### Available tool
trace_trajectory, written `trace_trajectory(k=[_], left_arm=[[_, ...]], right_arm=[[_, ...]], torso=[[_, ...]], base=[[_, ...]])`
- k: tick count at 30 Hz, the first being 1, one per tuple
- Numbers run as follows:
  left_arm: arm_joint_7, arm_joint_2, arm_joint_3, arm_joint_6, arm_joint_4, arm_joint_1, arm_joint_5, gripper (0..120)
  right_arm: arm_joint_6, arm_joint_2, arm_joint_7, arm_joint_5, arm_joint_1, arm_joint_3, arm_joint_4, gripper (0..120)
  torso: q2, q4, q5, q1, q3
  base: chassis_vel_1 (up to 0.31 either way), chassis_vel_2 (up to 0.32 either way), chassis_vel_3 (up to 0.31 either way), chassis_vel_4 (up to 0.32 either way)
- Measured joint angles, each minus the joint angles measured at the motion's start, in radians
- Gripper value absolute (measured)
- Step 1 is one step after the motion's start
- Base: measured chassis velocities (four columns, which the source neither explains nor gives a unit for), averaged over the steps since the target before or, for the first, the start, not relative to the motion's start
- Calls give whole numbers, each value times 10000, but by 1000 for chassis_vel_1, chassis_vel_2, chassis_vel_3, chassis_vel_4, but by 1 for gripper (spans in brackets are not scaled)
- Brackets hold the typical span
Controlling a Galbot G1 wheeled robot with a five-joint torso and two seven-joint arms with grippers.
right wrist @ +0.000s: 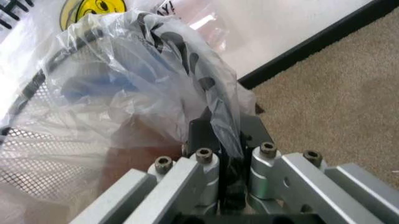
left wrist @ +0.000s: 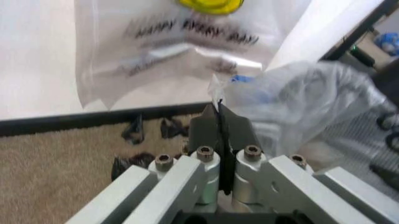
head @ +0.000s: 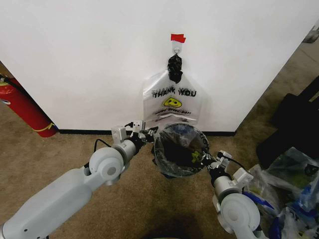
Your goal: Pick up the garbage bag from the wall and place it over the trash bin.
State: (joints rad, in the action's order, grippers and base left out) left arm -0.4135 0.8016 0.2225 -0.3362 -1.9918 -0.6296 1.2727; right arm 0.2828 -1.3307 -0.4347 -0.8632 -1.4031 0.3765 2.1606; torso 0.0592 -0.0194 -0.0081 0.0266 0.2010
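At lower centre of the head view, the garbage bag (head: 180, 147) drapes over the trash bin (head: 174, 167). The left gripper (head: 145, 135) and right gripper (head: 208, 160) each pinch an opposite edge of the plastic, apparently stretching it around the rim.

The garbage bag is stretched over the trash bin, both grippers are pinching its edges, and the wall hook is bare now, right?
Not bare. The head view shows another "THANK YOU" bag with a black knotted top on the wall hook. The rest holds: the garbage bag is stretched over the trash bin, with the left gripper and right gripper pinching its edges.
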Motion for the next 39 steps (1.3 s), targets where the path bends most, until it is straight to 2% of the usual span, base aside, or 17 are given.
trace_trajectory(k=[5, 10, 13, 16, 17, 21, 23, 27, 30, 31, 36, 39], left_arm=[[679, -140, 15, -293, 140, -66, 113, 0], [949, -130, -94, -560, 357, -9, 381, 0], [1236, -321, -264, -638, 325, -88, 291, 1], [1154, -437, -549, -820, 291, -192, 219, 13], [1154, -437, -549, -820, 291, -192, 219, 13], [992, -681, -1057, -1022, 280, -299, 221, 31], [1019, -828, -1122, -1059, 255, -314, 204, 34], [1140, -1300, -1317, -1167, 239, -466, 25, 52], [1215, -1401, -1572, -1161, 366, -628, -48, 64], [1215, -1401, -1572, -1161, 366, -628, -48, 64], [1299, -1509, -1958, -1000, 793, -624, 139, 86], [1313, -1510, -2039, -947, 997, -567, 176, 92]], right_arm=[[8, 112, 103, -123, -2, -89, 105, 0], [12, 166, 153, -117, -41, -177, 151, 0], [22, 222, 179, -117, -54, -274, 191, 0], [24, 262, 204, -121, -83, -263, 243, 0], [24, 262, 204, -121, -83, -263, 243, 0], [24, 313, 207, -130, -84, -230, 249, 0], [25, 312, 207, -135, -75, -235, 248, 0], [27, 241, 244, -138, -60, -298, 240, 0], [24, 261, 329, -132, -69, -352, 216, 0], [24, 261, 329, -132, -69, -352, 216, 0], [-368, 603, 1086, 325, -84, -459, -238, 0], [-589, 755, 1480, 473, -80, -468, -393, 0]], torso=[[-1, 4, 1, 0, 0], [0, -3, 0, 0, 0], [-1, 6, 2, 0, 0], [0, 0, 1, 0, -1], [0, 0, 1, 0, -1], [0, 0, -1, 0, 0], [-1, 0, 0, 0, 0], [-1, 2, -1, 0, 0], [-1, 2, -1, -1, -1], [-1, 2, -1, -1, -1], [0, 1, 3, -1, -1], [-1, 1, 1, 0, 0]], base=[[0, 0, 0, 0], [0, 0, 0, 0], [0, 0, 0, 0], [0, 0, 0, 0], [0, 0, 0, 0], [0, 0, 0, 0], [0, 0, 0, 0], [0, 0, 0, 0], [0, 0, 0, 0], [0, 0, 0, 0], [0, 0, 0, 0], [0, 0, 0, 0]])
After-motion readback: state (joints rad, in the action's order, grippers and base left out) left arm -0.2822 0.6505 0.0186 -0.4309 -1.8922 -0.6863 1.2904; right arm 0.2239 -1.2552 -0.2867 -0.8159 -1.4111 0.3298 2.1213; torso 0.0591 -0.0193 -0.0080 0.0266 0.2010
